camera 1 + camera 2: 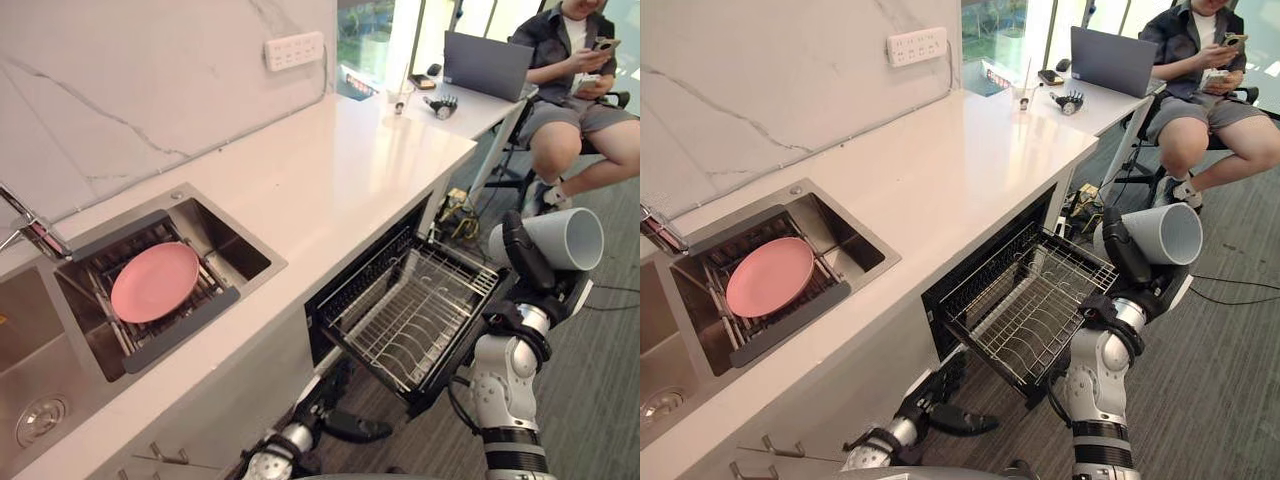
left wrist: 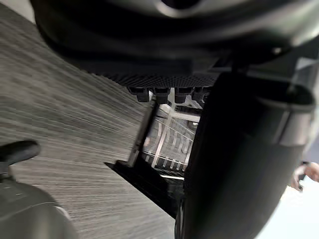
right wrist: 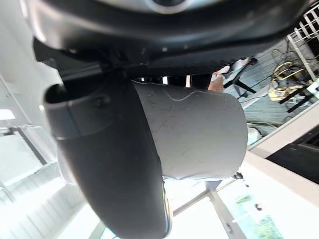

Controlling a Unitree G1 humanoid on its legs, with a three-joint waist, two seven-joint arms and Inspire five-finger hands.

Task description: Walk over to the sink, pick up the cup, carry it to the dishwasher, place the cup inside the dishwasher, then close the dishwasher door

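At 9 o'clock in the head view, the sink (image 1: pixel 238 252) holds a pink plate (image 1: pixel 155 281) on its drain rack and no cup. So the pick-up is done. The bare counter (image 1: pixel 340 170) runs from there toward 1 o'clock.

At 6 o'clock, the left hand (image 1: pixel 345 427) hangs low by the floor, under the counter edge. Its fingers are fully spread.

At centre, the dishwasher (image 1: pixel 335 300) stands open with its wire rack (image 1: pixel 415 312) pulled right out and nothing in it.

At 3 o'clock of the rack, the right hand (image 1: pixel 540 290) is wrapped round the grey cup (image 1: pixel 560 240). It holds the cup above rack level and outside the rack's far rim. The cup lies on its side with its mouth toward 3 o'clock. The right wrist view confirms the thumb clamped across the cup wall.

At 1 o'clock, a seated person (image 1: pixel 570 90) is well apart from the arm.

Judgement: carry phase, placement not yet begun.

Risks to watch:
- The cup is sideways. If you lower it like that, it may roll on the tines or wedge.
- You approach from outside the rack, so the cup could clip the rim and twist in the grip.
- If the extended rack is not pushed in, the door will jam.
- The left hand sits near the door's swing.
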